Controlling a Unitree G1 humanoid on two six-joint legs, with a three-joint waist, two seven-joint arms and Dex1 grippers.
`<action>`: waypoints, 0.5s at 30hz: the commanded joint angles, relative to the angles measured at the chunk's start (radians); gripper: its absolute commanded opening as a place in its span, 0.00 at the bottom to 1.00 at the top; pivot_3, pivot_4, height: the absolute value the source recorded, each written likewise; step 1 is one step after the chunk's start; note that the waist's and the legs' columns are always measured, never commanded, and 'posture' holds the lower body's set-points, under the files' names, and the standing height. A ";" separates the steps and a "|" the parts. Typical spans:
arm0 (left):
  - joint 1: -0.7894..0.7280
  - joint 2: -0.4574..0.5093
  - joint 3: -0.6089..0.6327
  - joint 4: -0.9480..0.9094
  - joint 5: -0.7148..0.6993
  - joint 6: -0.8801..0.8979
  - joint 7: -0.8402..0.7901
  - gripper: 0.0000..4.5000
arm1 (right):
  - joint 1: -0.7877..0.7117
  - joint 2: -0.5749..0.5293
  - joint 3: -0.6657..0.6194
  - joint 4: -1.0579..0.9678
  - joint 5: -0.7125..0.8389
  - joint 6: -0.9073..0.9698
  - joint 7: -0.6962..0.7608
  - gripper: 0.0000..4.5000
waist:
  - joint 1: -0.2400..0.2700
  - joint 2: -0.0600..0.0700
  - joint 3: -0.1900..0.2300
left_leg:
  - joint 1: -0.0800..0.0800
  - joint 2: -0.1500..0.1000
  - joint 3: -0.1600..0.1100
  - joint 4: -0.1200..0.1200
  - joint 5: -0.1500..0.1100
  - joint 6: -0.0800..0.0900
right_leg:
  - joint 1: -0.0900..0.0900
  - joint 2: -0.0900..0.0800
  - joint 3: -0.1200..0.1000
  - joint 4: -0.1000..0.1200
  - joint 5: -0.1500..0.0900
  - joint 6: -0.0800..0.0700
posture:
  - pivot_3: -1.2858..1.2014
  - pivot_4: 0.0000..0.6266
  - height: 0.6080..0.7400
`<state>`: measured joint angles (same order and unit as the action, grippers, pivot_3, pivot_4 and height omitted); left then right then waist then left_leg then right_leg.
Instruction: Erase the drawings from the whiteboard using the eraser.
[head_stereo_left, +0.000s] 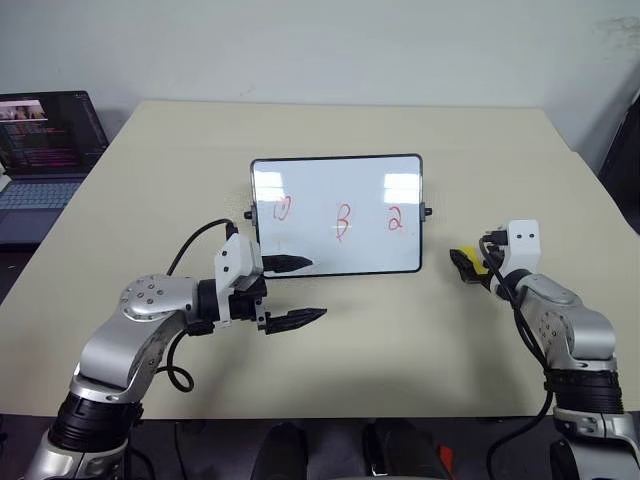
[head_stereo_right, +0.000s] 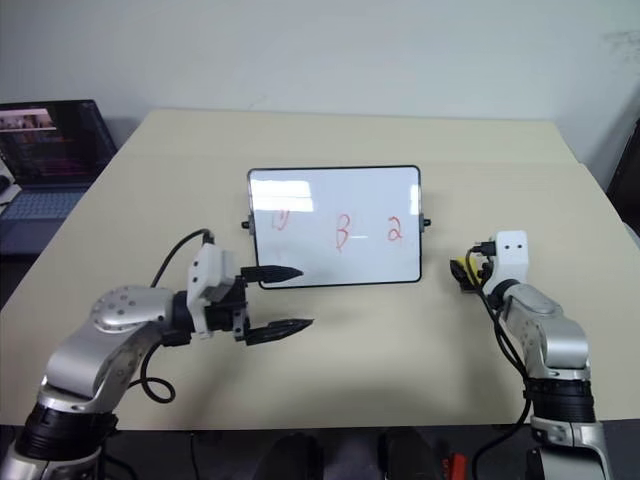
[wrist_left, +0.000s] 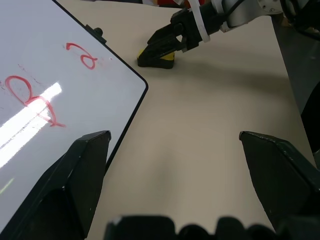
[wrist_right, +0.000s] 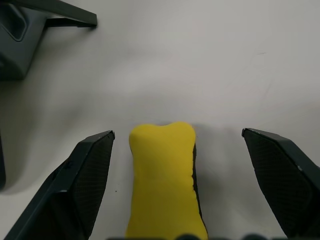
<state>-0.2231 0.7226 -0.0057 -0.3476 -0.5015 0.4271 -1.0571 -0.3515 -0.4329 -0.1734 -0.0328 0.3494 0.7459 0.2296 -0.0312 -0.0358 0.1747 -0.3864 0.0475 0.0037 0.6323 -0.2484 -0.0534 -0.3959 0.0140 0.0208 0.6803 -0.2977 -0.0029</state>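
Room: pale plain wall (head_stereo_left: 330, 45) behind the workspace, with a darker floor strip along the left side.
Table (head_stereo_left: 330, 370): wide beige top with a matte surface, reaching almost from edge to edge of the head views.
Laptop (head_stereo_left: 45, 150): open on a lower surface off the table's far-left corner, screen lit with dark windows.
Whiteboard (head_stereo_left: 337, 215): near the table's middle, tilted up to face the robot, glossy white in a thin black frame with a small black knob at each side edge; ceiling lights reflect on it.
Drawings (head_stereo_left: 342, 221): three red scribbles in a row across the board, a loop on the left, a "B" in the middle, a "2" on the right, all unerased.
Left arm: bent in from the left, forearm pointing toward the robot's right, low over the table in front of the board's lower-left corner.
Left gripper (head_stereo_left: 297, 291): black fingers spread wide with nothing between them; the far fingertip overlaps the board's bottom edge in the head view, the near one hangs over bare table.
Right arm: reaching forward on the right side, wrist low near the tabletop.
Right gripper (wrist_right: 177, 187): fingers spread wide, one on each side of the eraser with gaps both sides, not gripping it.
Eraser (wrist_right: 164, 180): yellow block on a black base, lying flat on the table right of the whiteboard, apart from it.
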 joint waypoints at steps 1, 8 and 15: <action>0.004 0.008 0.011 -0.037 0.000 -0.020 0.001 1.00 | -0.024 -0.012 -0.016 -0.002 -0.011 -0.022 0.015 0.91 | 0.000 0.000 0.000 | 0.000 0.000 0.000 0.000 0.000 0.000 | 0.000 0.000 0.000 0.000 0.000 0.000 | 0.52 0.24 1.00; 0.019 0.005 0.011 -0.044 0.002 -0.022 0.005 1.00 | -0.031 -0.009 -0.008 0.014 -0.031 -0.022 0.027 0.39 | 0.000 0.000 0.000 | 0.000 0.000 0.000 0.000 0.000 0.000 | 0.000 0.000 0.000 0.000 0.002 -0.003 | 0.52 0.24 1.00; 0.025 -0.001 0.011 -0.055 -0.007 -0.010 0.018 1.00 | -0.025 -0.005 -0.006 -0.006 -0.041 -0.013 0.038 0.24 | 0.001 0.000 0.000 | 0.000 0.000 0.000 0.000 0.000 0.000 | 0.000 0.000 0.000 0.000 0.002 -0.003 | 0.52 0.24 1.00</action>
<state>-0.2009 0.7205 -0.0057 -0.3573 -0.4966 0.4249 -1.0434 -0.3681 -0.4329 -0.1721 -0.0041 0.3096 0.7426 0.2608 -0.0306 -0.0358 0.1747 -0.3864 0.0475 0.0038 0.6323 -0.2484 -0.0534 -0.3958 0.0140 0.0208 0.6804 -0.2961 -0.0056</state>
